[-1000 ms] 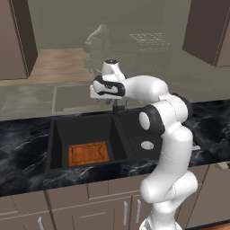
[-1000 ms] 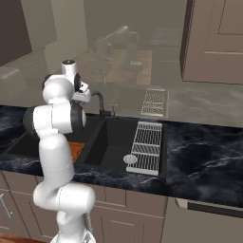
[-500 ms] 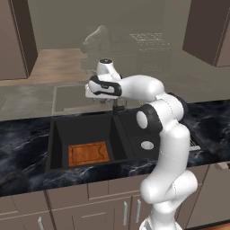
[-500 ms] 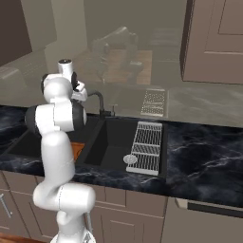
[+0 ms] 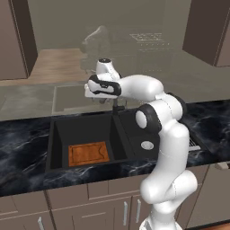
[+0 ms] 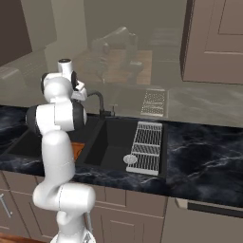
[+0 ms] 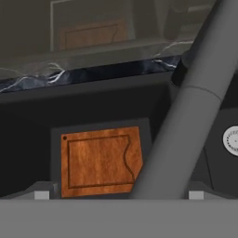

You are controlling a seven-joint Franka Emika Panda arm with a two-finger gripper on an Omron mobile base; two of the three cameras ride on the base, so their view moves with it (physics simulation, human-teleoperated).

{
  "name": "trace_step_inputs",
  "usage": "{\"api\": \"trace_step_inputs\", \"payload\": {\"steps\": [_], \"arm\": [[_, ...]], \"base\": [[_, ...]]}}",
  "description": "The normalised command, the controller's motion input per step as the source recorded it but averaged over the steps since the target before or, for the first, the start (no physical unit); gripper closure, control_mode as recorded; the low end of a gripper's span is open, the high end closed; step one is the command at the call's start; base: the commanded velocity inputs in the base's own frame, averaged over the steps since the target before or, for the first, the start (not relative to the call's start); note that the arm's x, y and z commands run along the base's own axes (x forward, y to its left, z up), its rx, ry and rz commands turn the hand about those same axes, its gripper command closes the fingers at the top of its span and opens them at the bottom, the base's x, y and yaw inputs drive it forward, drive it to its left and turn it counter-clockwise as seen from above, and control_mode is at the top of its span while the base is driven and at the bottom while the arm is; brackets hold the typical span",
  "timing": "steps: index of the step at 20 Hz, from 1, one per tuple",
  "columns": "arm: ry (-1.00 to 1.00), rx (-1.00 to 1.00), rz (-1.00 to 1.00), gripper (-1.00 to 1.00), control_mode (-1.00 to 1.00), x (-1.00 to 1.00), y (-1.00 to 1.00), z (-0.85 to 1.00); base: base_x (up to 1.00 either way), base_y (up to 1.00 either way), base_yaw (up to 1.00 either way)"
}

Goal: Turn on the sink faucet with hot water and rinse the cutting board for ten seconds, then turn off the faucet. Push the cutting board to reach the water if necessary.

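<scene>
The black sink faucet (image 5: 117,107) stands behind the divider of the black double sink (image 5: 57,134). Its spout (image 7: 188,111) runs as a thick grey bar across the hand view. My gripper (image 7: 118,193) hangs open above the faucet (image 6: 98,98), and the spout passes between the two fingertips (image 7: 41,191) without visible contact. In the left base view the gripper (image 5: 99,97) is just left of the faucet's top. The orange-brown cutting board (image 5: 89,153) lies flat on the floor of the large basin, also seen from above (image 7: 100,160). No water is running.
A silver wire rack (image 6: 147,146) lies over the right side of the sink, with the round drain (image 6: 130,159) beside it. Black marble counter (image 5: 22,152) flanks the basins. A glass-like backsplash rises behind the faucet.
The hand has edged slightly left over the faucet. Its jaws stay open, and the cutting board has not moved.
</scene>
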Motion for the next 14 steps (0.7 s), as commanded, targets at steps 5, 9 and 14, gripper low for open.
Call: {"api": "trace_step_inputs", "payload": {"steps": [5,9,14], "arm": [[0.02,0.00,0.00,-1.00,-1.00,0.00,0.00,0.11],[0.03,0.00,0.00,-1.00,-1.00,0.00,0.00,0.09],[0.02,0.00,0.00,-1.00,-1.00,0.00,0.00,0.16]], "base": [[0.00,0.00,0.00],[0.00,0.00,0.00],[0.00,0.00,0.00]]}}
